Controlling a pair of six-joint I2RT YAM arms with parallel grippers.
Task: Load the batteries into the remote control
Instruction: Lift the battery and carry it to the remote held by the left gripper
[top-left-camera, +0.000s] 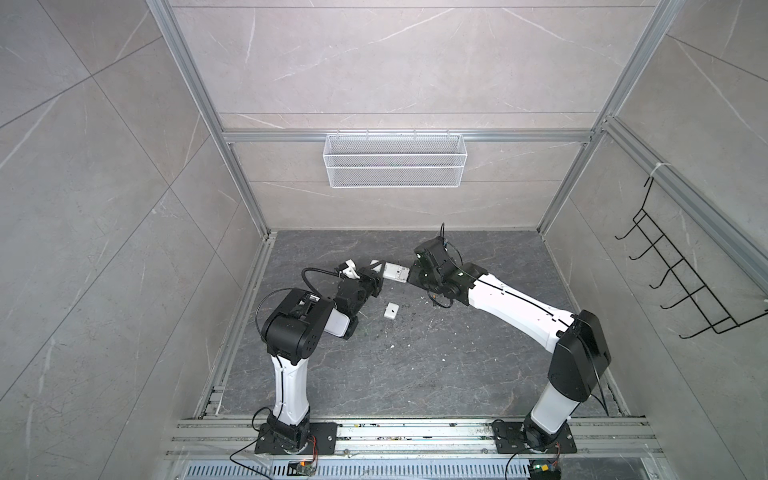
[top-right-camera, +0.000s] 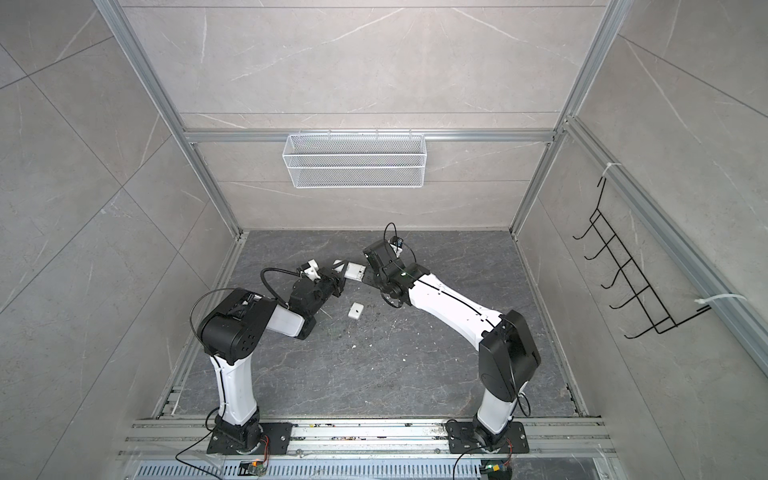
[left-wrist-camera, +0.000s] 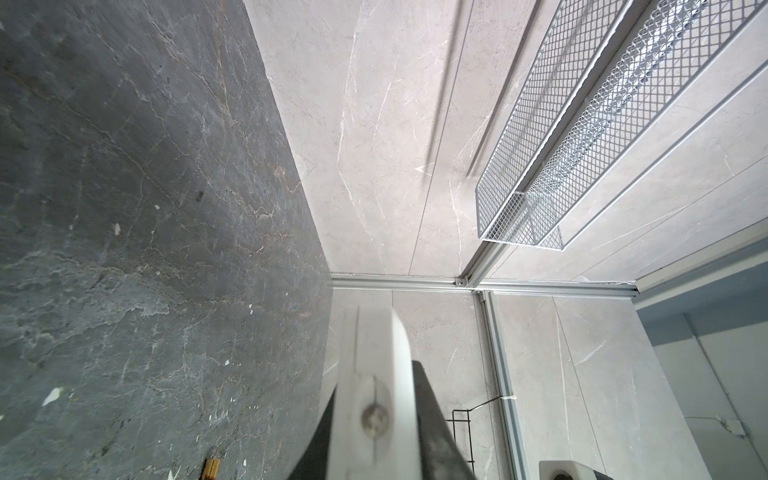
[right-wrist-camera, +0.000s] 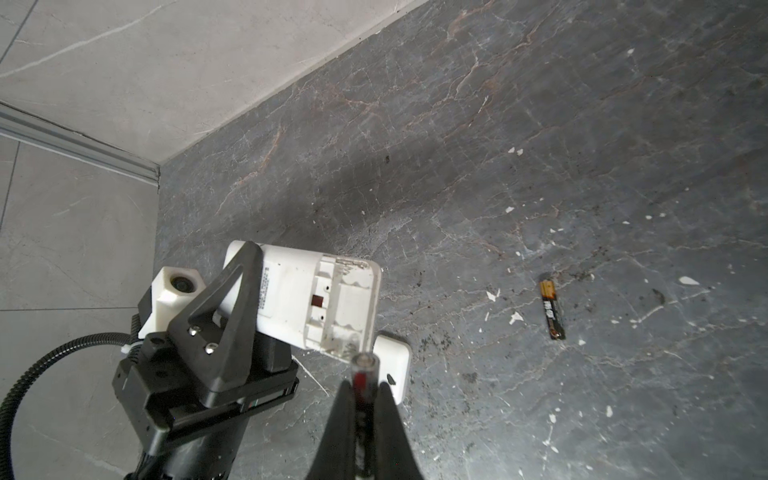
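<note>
My left gripper is shut on the white remote control and holds it above the floor, back side up. The battery bay is uncovered and holds no cell. In the left wrist view the remote control shows edge-on between the black fingers. My right gripper is shut on one of the batteries, whose tip sits at the bay's near corner. The other of the batteries lies on the dark floor, apart.
The small white cover plate lies on the floor under the remote. White specks litter the dark slab. A white mesh basket hangs on the back wall, and a black wire rack on the right wall.
</note>
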